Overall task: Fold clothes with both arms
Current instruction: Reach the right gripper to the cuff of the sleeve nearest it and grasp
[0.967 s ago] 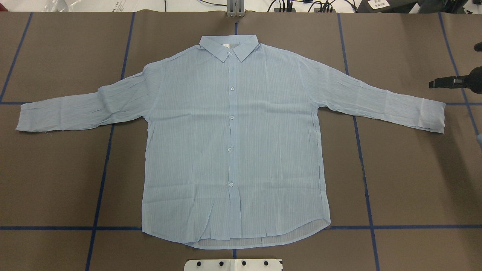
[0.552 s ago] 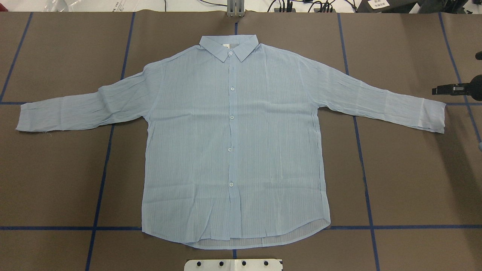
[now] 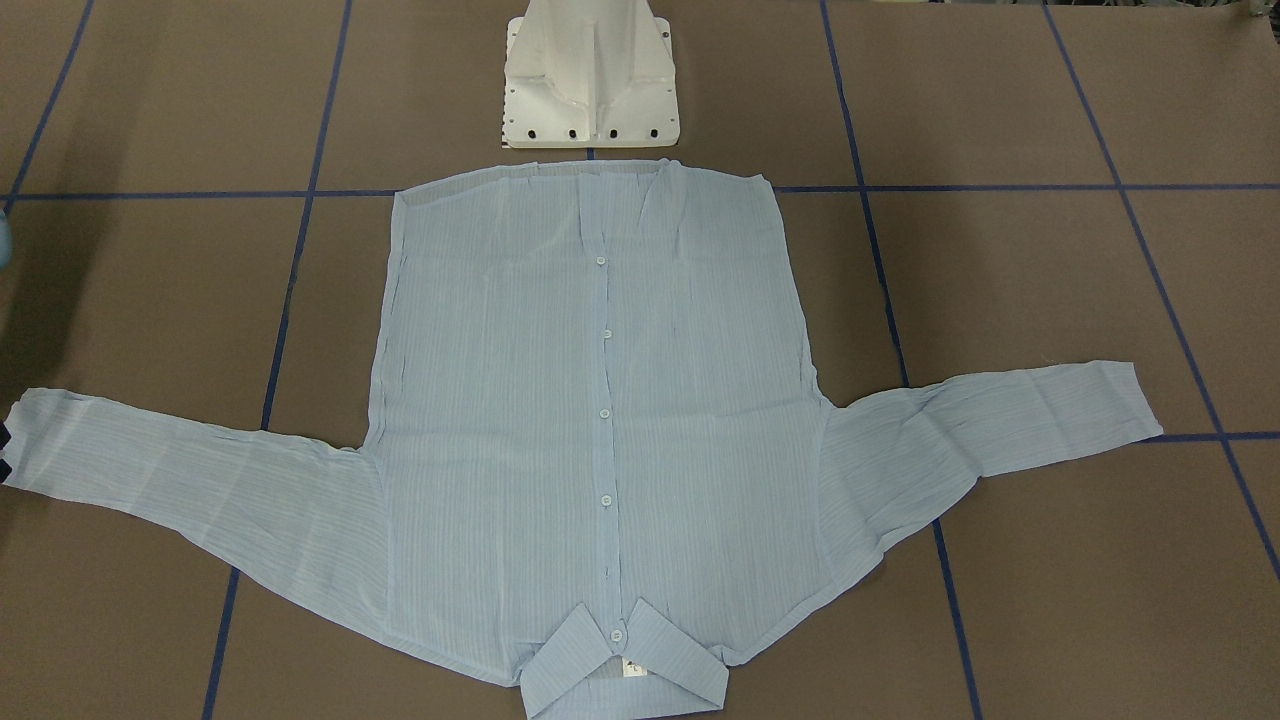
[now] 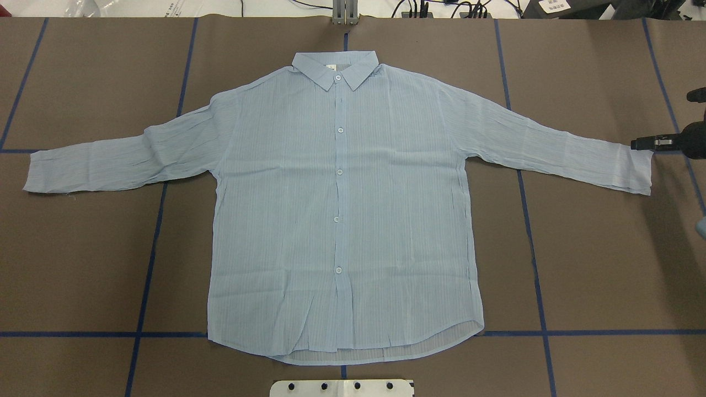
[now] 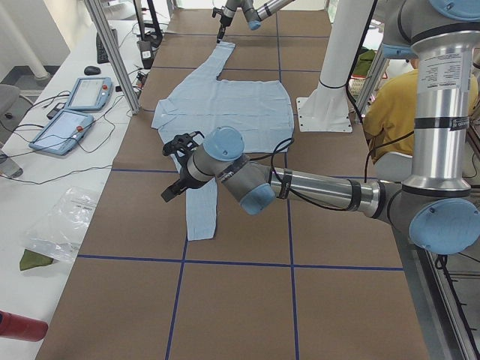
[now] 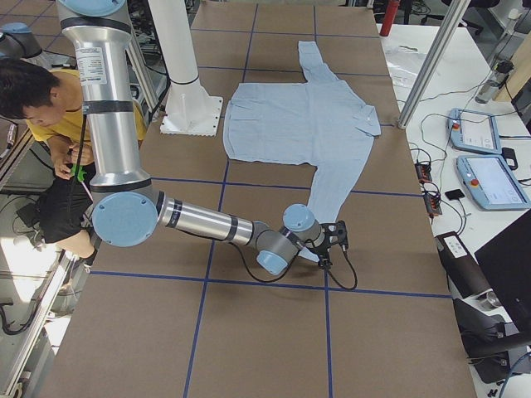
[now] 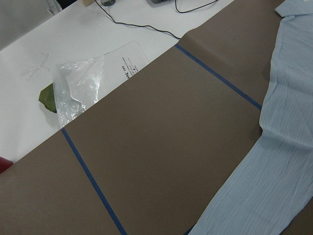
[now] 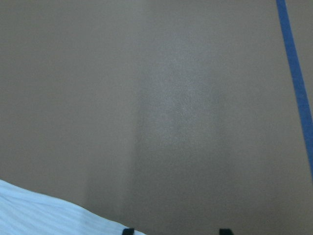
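The pale blue striped shirt [image 4: 342,209] lies flat and buttoned on the brown table, sleeves spread, collar away from the robot; it also shows in the front view [image 3: 600,400]. My right gripper [image 4: 641,144] is low at the right cuff's far corner, at the frame's right edge. In its wrist view [image 8: 176,231] the two fingertips [image 8: 128,231] stand apart, open, with the cuff edge [image 8: 39,215] beside them. My left gripper [image 5: 176,169] hovers over the left sleeve [image 7: 274,181]; it shows only in the exterior left view, and it is open.
The white pedestal base [image 3: 590,80] stands just behind the shirt hem. Blue tape lines [image 4: 149,264] grid the table. A plastic bag [image 7: 83,83] and two tablets [image 5: 75,112] lie past the far edge. An operator in yellow [image 6: 50,108] sits behind the robot.
My right gripper has moved steadily nearer to me in the overhead view, down onto the corner of the right cuff. The shirt has not moved.
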Motion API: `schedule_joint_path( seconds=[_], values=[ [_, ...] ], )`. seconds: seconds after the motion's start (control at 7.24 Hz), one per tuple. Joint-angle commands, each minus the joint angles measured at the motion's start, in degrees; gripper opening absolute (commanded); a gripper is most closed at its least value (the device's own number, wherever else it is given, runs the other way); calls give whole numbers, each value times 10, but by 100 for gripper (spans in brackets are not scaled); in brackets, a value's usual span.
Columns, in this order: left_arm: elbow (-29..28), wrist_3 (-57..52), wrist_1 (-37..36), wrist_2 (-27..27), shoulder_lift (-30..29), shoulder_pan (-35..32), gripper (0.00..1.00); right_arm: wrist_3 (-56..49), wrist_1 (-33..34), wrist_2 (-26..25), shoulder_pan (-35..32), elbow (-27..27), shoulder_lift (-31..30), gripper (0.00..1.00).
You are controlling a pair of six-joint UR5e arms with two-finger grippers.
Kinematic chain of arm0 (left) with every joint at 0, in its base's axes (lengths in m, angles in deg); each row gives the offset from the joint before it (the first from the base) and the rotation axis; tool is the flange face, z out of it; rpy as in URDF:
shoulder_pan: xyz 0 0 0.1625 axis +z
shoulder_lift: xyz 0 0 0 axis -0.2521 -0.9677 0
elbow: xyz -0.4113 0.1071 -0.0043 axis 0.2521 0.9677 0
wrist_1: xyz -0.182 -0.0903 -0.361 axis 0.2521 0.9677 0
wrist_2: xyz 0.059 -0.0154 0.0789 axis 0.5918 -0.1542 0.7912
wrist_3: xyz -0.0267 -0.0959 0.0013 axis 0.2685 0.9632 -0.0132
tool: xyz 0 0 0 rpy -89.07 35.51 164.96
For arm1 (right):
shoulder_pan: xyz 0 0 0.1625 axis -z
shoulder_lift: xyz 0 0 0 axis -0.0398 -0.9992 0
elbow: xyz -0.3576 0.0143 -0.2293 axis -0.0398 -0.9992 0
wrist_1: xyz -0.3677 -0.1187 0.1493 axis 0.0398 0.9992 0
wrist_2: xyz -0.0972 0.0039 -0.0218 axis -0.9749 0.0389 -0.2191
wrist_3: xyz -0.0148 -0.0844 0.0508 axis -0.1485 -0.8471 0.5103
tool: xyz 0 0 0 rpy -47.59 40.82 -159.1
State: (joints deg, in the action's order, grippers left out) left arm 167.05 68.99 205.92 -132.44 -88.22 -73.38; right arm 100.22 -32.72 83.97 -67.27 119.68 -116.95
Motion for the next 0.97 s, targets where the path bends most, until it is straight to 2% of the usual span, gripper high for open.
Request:
schedule_joint_path(
  seconds=[0.0, 0.28, 0.41, 0.55, 0.83],
  values=[
    [0, 0, 0, 0, -1, 0, 100, 1, -1, -1, 3, 1, -10, 59],
    [0, 0, 0, 0, -1, 0, 100, 0, -2, -1, 3, 4, -16, 50],
    [0, 0, 0, 0, 0, 0, 100, 3, -2, 0, 3, 6, -18, 29],
    [0, 0, 0, 0, -1, 0, 100, 5, -6, 0, 3, 8, -18, 1],
    [0, 0, 0, 0, 0, 0, 100, 5, -9, 0, 3, 9, -17, 0]
  ],
)
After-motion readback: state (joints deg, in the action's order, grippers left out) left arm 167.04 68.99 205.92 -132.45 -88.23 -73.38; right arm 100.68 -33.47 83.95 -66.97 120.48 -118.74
